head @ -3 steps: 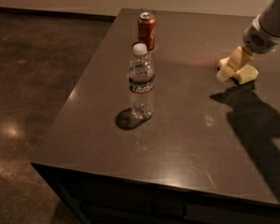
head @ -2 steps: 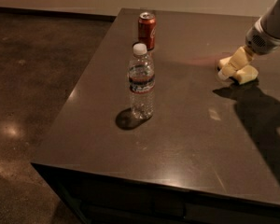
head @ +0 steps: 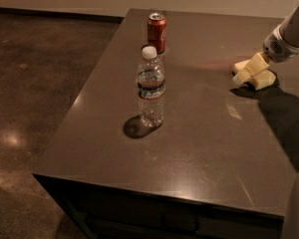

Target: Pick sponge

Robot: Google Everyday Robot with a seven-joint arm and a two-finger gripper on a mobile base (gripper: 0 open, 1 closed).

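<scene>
1. In the camera view, my gripper [head: 248, 72] is low on the dark table [head: 204, 133]. It is far to the right of the red can [head: 156, 31] and a bit nearer the camera than the can
2. The sponge [head: 265, 79] lies on the table in that same place to the right of the can, right up against my gripper. It looks like it is touching, but I am not sure
3. I cannot tell if my gripper is open, closed or holding the sponge. Both are pale yellow and they run into each other
4. I think the sponge is very light and soft. It should squash when I squeeze it, and it should not break or slip
5. The sponge is flat, so I think I should hold it low, close to the table, across its middle. A soft but firm squeeze should do
6. My gripper covers part of the sponge, so I cannot see its whole shape or its underside
7. My arm [head: 289, 34] is cut off at the right edge of the picture, far right of the can. Its dark shadow makes the table there hard to see
8. The water bottle [head: 150, 88] stands in front of the can, nearer the camera. It is well apart from the sponge, so I think it is not in my way
</scene>
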